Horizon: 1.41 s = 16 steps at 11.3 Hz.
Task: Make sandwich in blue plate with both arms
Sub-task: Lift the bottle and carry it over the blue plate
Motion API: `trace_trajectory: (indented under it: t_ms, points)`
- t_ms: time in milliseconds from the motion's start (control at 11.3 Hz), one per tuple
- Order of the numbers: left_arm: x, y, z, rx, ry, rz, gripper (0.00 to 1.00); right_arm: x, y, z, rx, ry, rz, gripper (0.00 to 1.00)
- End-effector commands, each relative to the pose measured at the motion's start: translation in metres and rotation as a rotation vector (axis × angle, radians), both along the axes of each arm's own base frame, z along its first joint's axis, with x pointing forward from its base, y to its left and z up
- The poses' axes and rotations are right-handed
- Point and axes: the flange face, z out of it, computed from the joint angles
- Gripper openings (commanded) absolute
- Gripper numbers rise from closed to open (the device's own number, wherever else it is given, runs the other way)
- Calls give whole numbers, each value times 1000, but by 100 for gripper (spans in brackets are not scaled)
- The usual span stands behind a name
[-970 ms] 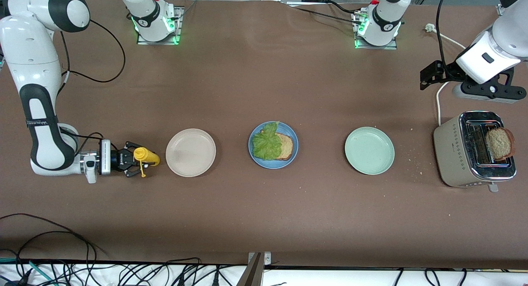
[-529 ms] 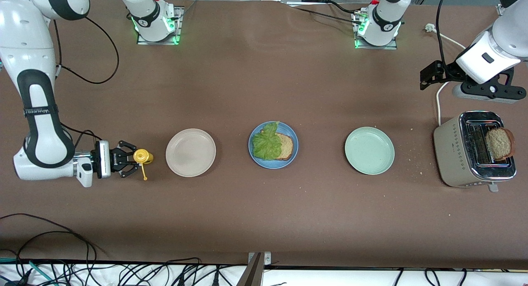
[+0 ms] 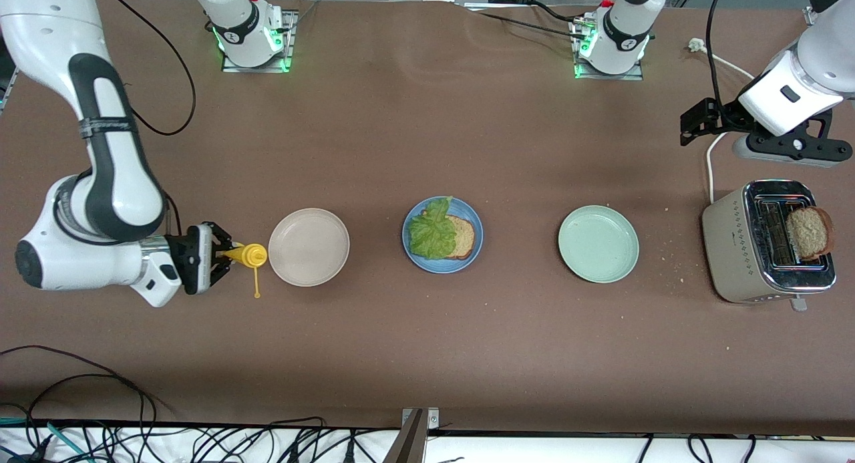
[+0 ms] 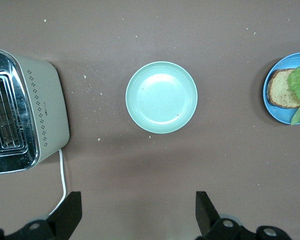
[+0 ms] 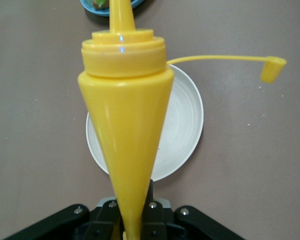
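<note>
- Sandwich (image 3: pixel 442 236): one bread slice with lettuce, on the blue plate (image 3: pixel 472 254) at table centre.
- Right gripper (image 3: pixel 224 255): arm bent low, clamped on the yellow bottle (image 3: pixel 248 254) beside the beige plate (image 3: pixel 308 247).
- Left gripper (image 4: pixel 135 212): raised, fingers wide, near the toaster (image 3: pixel 765 242).

Blue plate (image 5: pixel 110 7) wholly in view; lower bread slice (image 3: pixel 461 236) half under lettuce (image 3: pixel 431 232).

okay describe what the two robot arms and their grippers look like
Both arms are glossy white with black joint bands; small lettering marks the right arm's band. Black cables trail from them. The right gripper and left gripper are black two-finger units. Green lights glow at both bases.
</note>
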Motion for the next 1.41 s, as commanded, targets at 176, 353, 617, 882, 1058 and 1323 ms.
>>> trace_trajectory:
  t_ms: [176, 353, 617, 882, 1058, 1323]
  points:
    - [0, 0, 4, 16, 0, -13, 100, -28, 123, 28, -315, 28, -101, 0]
    - [0, 1, 4, 16, 0, -11, 100, -37, 160, 31, -388, 23, -158, 0]
    - [0, 0, 4, 16, 0, -13, 100, -50, 203, 30, -465, 12, -211, 0]
    - [0, 0, 4, 16, 0, -13, 100, -78, 261, 21, -601, -18, -296, 0]
    - [0, 0, 4, 14, 0, -12, 100, -98, 295, 11, -684, -54, -319, 0]
    - [0, 1, 4, 14, 0, -11, 100, -129, 340, -8, -791, -148, -278, 0]
